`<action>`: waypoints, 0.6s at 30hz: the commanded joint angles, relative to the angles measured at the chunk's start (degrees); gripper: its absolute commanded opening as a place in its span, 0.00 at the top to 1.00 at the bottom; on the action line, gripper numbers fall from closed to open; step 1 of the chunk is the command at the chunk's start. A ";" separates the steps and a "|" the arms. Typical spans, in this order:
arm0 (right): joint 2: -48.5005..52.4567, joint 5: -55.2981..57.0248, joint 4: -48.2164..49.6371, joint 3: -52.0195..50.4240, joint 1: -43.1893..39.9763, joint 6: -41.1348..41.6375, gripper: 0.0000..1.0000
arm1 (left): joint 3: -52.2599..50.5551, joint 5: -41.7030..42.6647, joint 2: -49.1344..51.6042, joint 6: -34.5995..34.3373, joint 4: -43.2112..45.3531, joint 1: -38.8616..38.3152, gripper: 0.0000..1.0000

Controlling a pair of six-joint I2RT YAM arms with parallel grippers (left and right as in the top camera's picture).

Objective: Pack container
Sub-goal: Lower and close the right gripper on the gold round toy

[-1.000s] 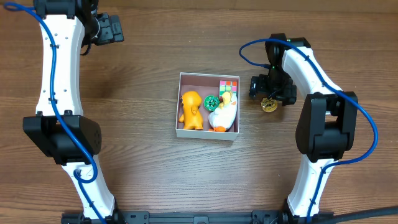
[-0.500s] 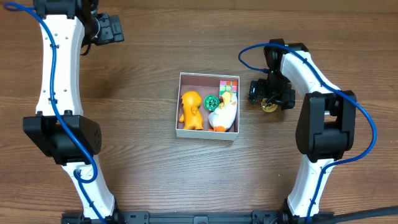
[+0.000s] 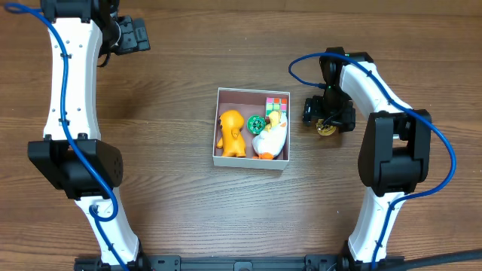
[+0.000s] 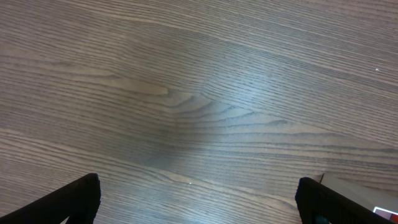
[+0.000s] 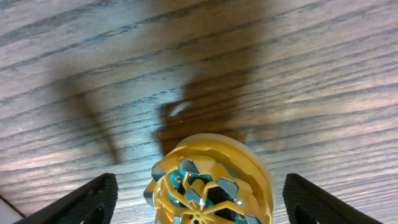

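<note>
Right wrist: half-cropped yellow toy (image 5: 208, 177) loose between parted right fingers (image 5: 81, 200); left fingers (image 4: 68, 202) wide, empty.

We read this as a robotics lab bench. A left arm (image 3: 69, 90) and a right arm (image 3: 392, 150), 2 alike in white and black, rise from a black rail (image 3: 241, 265) at the near edge of a plain wood-grain table (image 3: 173, 83), and each trails a loose blue cable (image 3: 291, 66). The goods we see on it are small toys (image 3: 232, 132) in a box (image 3: 248, 162) and 1 wheel toy (image 3: 326, 129) beside it.
</note>
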 commanded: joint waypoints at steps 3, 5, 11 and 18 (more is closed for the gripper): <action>-1.20 0.87 0.20 -0.13 -0.09 0.24 0.24 | 1.29 0.33 -0.39 -0.94 0.07 -0.04 0.00; -1.20 0.87 0.20 -0.13 -0.09 0.24 0.25 | 1.29 0.33 -0.39 -0.94 0.07 -0.04 0.00; -1.20 0.87 0.20 -0.13 -0.09 0.24 0.28 | 1.29 0.33 -0.39 -0.94 0.07 -0.04 0.00; -1.22 0.90 0.37 -0.13 -0.09 0.22 0.32 | 1.29 0.33 -0.39 -0.94 0.07 -0.04 0.00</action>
